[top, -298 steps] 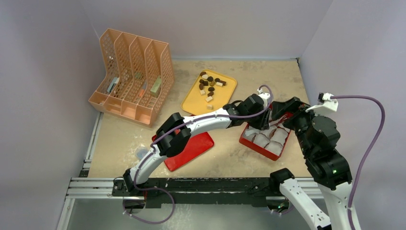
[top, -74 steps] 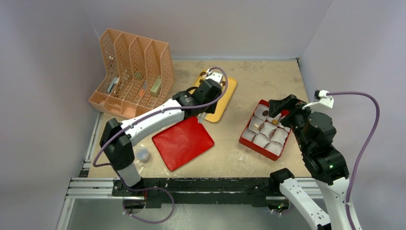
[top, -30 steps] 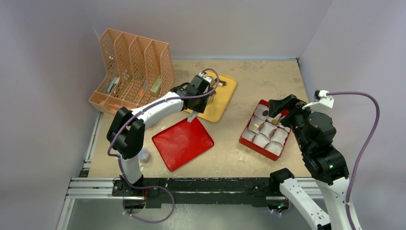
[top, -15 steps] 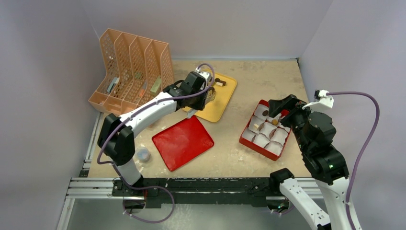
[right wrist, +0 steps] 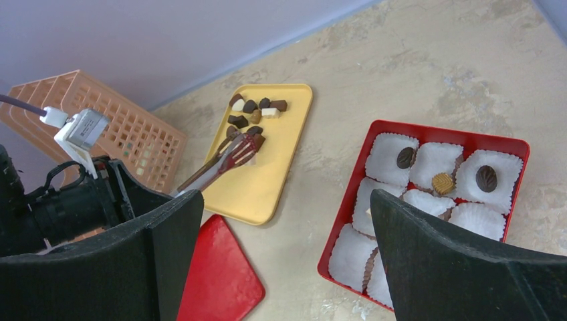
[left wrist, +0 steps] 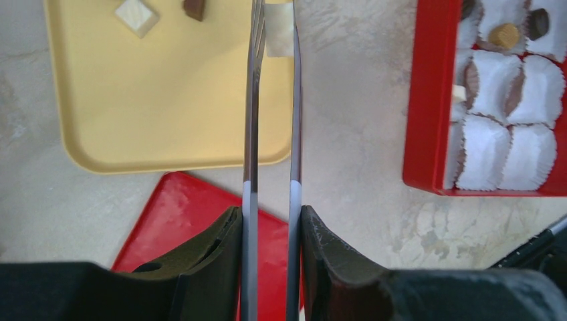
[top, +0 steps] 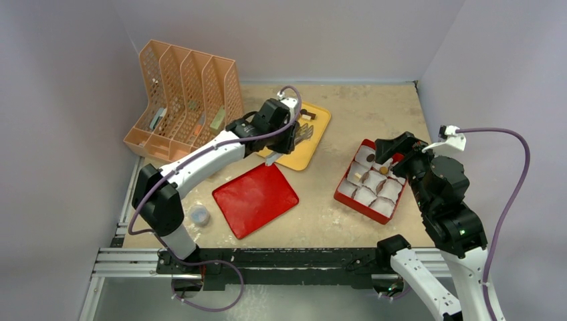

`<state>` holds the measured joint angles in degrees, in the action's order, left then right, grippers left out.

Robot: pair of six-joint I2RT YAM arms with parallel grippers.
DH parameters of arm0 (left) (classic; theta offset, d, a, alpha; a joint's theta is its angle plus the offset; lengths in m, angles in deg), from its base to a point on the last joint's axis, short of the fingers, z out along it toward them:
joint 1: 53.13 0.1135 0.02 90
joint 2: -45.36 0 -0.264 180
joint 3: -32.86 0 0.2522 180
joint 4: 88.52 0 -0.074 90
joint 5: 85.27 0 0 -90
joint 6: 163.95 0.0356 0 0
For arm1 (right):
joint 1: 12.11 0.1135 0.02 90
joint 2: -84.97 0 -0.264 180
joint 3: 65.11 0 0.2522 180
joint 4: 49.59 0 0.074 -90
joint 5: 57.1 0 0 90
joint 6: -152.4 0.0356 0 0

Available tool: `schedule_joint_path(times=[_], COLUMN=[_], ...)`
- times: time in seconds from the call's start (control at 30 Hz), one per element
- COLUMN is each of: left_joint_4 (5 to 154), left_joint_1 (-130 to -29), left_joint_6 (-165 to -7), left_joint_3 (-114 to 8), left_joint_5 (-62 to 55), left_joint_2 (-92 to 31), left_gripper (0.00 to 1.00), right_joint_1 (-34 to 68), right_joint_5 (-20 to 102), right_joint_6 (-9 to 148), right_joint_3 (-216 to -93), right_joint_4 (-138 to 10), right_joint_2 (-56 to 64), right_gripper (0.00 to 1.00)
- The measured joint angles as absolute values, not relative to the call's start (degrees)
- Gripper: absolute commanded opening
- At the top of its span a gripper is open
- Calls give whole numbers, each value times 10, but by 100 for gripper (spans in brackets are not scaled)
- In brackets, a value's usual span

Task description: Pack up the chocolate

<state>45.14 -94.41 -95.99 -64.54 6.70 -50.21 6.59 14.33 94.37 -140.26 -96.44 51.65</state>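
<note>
My left gripper is shut on a pair of metal tongs, whose arms reach out over the near right corner of the yellow tray. A white block of chocolate sits between the tongs' tips. More chocolate lies loose at the tray's far end. The red box of white paper cups holds four pieces, among them a dark round and a tan one. My right gripper hangs open and empty above the box's far right corner.
The red lid lies flat in front of the tray. An orange file rack stands at the back left. A small clear cup sits near the left arm's base. Walls close in the table on three sides.
The left arm has moved a long way and turned the tongs toward the right over the tray. The right arm has not moved.
</note>
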Motion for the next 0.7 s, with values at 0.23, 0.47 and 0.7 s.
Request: schedule_joint_path(times=[0.23, 0.47, 0.7], left_joint_4=[454, 485, 534], left_joint_1=[-1012, -1074, -1111], left_joint_6=[-960, -978, -1011], left_joint_3=[-680, -697, -697], left_joint_5=[66, 44, 28], left_joint_2=[-502, -503, -512], left_gripper=[17, 17, 16], right_joint_1=[66, 66, 66], right_joint_5=[143, 143, 143], right_joint_6=[944, 944, 944], right_joint_3=[-1403, -1403, -1402], right_joint_4=[-965, -965, -965], right_joint_2=[516, 516, 516], right_gripper=[96, 96, 96])
